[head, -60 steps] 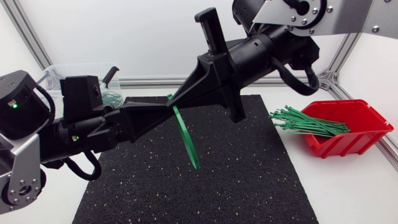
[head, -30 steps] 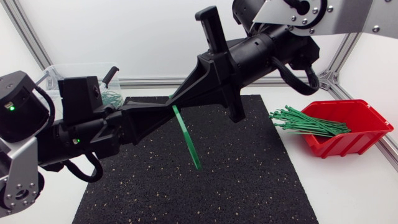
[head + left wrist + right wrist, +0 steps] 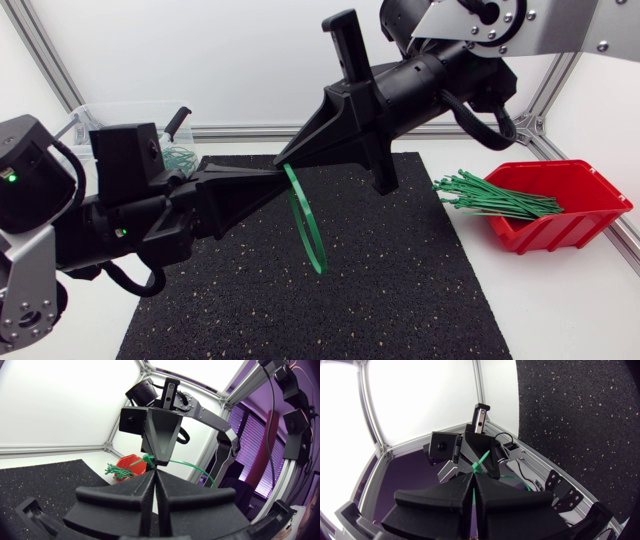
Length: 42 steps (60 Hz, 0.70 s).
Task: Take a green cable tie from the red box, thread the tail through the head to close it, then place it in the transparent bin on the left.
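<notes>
Green tie (image 3: 318,263) in left hand (image 3: 275,174)

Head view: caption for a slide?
Left end effector and right end effector hold a curved green cable tie above the mat.

Bright, even light, with the white panels (image 3: 60,405) glaring in both wrist views.

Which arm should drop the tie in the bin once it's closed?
Left. The left hand grips the green cable tie and the transparent bin sits beside that arm; the right hand would have to reach across.
</notes>
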Each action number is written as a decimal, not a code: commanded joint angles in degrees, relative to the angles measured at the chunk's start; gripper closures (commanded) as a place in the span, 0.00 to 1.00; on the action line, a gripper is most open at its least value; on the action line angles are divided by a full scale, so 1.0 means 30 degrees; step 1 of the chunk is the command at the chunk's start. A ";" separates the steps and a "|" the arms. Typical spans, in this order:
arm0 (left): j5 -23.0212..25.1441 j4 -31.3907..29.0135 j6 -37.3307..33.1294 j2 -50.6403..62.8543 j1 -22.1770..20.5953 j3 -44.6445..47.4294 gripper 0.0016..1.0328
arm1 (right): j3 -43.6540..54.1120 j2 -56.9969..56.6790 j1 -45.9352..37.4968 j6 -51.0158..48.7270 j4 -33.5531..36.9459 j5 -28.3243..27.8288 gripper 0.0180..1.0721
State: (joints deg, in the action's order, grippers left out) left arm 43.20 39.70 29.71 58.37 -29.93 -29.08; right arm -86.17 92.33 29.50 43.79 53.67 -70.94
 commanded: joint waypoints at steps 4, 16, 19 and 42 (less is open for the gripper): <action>0.0541 0.0477 -0.0413 -0.0823 -0.0335 0.0172 0.97 | 0.0364 0.0804 -0.0369 0.0550 0.0010 0.0442 0.95; 0.0541 -0.0197 -0.1174 -0.0970 -0.0218 0.0084 0.97 | 0.0364 0.0540 -0.0105 0.0550 0.0010 0.0501 0.86; 0.0541 -0.0314 -0.1292 -0.0999 -0.0130 0.0055 0.97 | 0.0394 0.0394 0.0012 0.0520 0.0010 0.0530 0.75; 0.0864 -0.1369 -0.2991 -0.0882 0.0866 -0.0150 0.97 | 0.0540 -0.0602 0.0275 0.0462 -0.0048 0.0618 0.44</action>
State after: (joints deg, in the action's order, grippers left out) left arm 44.97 34.92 23.20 56.64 -28.05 -28.93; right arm -86.13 91.79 30.30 43.79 53.71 -69.97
